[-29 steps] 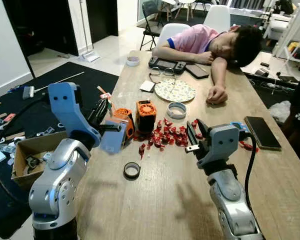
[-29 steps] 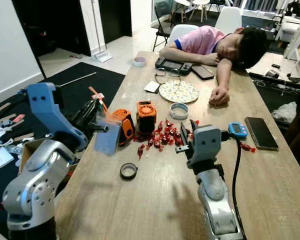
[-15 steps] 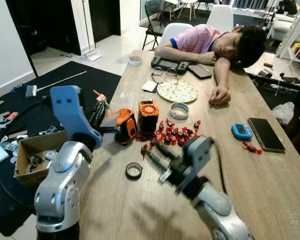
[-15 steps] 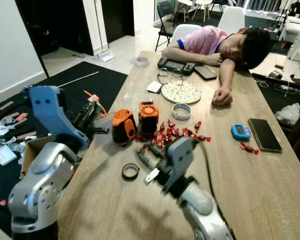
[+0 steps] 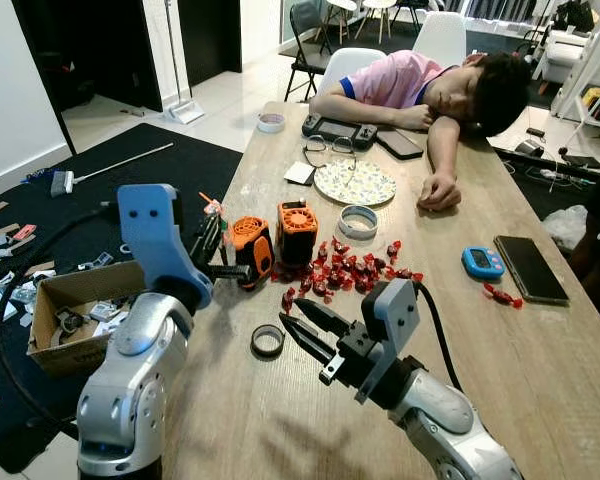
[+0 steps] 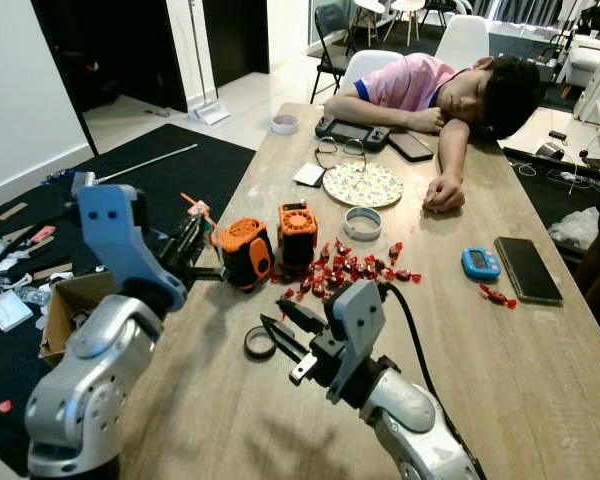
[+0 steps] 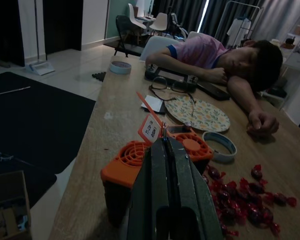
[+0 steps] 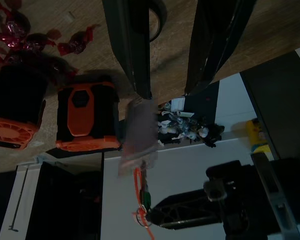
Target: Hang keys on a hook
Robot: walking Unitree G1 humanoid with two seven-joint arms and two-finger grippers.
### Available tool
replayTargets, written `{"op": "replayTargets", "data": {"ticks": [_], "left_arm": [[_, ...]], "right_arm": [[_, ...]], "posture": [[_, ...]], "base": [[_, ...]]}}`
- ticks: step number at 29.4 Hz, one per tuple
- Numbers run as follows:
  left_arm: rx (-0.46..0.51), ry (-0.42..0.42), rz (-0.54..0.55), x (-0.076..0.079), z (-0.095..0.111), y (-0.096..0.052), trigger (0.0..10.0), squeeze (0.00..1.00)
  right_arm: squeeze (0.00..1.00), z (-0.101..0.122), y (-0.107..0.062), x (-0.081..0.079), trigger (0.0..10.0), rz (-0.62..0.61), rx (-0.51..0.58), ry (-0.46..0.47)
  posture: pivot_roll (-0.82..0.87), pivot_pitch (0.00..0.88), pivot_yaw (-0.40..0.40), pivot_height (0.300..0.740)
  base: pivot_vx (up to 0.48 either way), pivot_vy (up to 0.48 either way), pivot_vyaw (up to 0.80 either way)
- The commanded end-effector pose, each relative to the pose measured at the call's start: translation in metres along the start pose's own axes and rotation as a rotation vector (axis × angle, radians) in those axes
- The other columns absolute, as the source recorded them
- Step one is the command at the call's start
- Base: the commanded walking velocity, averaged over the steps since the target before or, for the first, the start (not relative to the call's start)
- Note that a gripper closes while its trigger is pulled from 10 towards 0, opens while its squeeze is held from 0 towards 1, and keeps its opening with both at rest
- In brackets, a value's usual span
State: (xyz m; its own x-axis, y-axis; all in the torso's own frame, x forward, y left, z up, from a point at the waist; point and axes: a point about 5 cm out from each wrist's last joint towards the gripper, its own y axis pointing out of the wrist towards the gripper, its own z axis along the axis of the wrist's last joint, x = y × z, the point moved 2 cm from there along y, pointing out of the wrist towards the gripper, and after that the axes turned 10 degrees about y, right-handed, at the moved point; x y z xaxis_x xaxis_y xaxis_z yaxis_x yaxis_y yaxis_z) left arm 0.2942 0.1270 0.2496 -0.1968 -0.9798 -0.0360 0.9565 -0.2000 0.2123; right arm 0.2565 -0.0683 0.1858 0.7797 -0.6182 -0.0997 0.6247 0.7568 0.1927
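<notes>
My left gripper [image 5: 213, 240] hovers at the table's left edge, beside an orange and black device [image 5: 250, 248]. Its fingers are shut on a key tag: a small orange tag [image 7: 151, 129] and an orange strap [image 7: 144, 102] stick out past the fingertips. In the right wrist view a pale blurred tag [image 8: 138, 131] hangs by that strap. My right gripper [image 5: 288, 311] is well above the table and points left. It is open and empty, just right of a black tape ring [image 5: 264, 341].
A second orange device [image 5: 295, 229], a pile of red candies [image 5: 342, 272], a grey tape roll [image 5: 357, 221] and a patterned plate [image 5: 350, 182] lie mid-table. A person [image 5: 430, 85] sleeps at the far end. A blue timer [image 5: 480, 262] and a phone [image 5: 528, 268] lie right. A cardboard box [image 5: 65, 310] sits on the floor at left.
My right arm has swung back and to the left; its open fingers now point towards the key tag. My left gripper has drifted slightly right, closer to the orange device.
</notes>
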Motion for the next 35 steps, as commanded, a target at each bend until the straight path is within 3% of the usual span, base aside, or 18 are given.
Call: {"op": "replayTargets", "data": {"ticks": [1,8,11,19,26,35], "left_arm": [[0.014,0.028,0.003,-0.001,0.001,-0.003,10.0,0.0],[0.046,0.019,0.048,-0.007,0.005,-0.003,10.0,0.0],[0.059,-0.001,0.069,-0.009,0.003,0.0,10.0,0.0],[0.088,-0.001,0.082,-0.009,0.006,0.009,10.0,0.0],[0.064,0.046,0.085,-0.012,-0.002,0.0,10.0,0.0],[0.059,0.106,0.072,-0.01,-0.006,-0.001,10.0,0.0]], "right_arm": [[0.0,0.002,-0.003,0.002,10.0,-0.025,0.003,0.002],[0.0,0.015,0.001,0.017,10.0,-0.17,0.098,-0.074],[0.0,0.017,0.005,0.021,10.0,-0.21,0.122,-0.117],[0.0,0.021,0.014,0.023,10.0,-0.202,0.141,-0.127],[0.0,0.006,0.012,0.022,10.0,-0.22,0.122,-0.059],[0.0,0.007,0.015,0.023,10.0,-0.214,0.14,-0.049]], "posture": [[0.09,0.107,-0.022,0.74],[0.09,0.099,-0.031,0.74],[0.08,0.055,-0.042,0.74],[0.08,0.034,-0.055,0.74],[0.1,0.046,-0.051,0.74],[0.11,0.057,-0.048,0.74]], "base": [[0.0,0.0,0.0],[0.0,0.0,0.0],[0.0,0.0,0.0],[0.0,0.0,0.0],[0.0,0.0,0.0],[0.0,0.0,0.0]]}}
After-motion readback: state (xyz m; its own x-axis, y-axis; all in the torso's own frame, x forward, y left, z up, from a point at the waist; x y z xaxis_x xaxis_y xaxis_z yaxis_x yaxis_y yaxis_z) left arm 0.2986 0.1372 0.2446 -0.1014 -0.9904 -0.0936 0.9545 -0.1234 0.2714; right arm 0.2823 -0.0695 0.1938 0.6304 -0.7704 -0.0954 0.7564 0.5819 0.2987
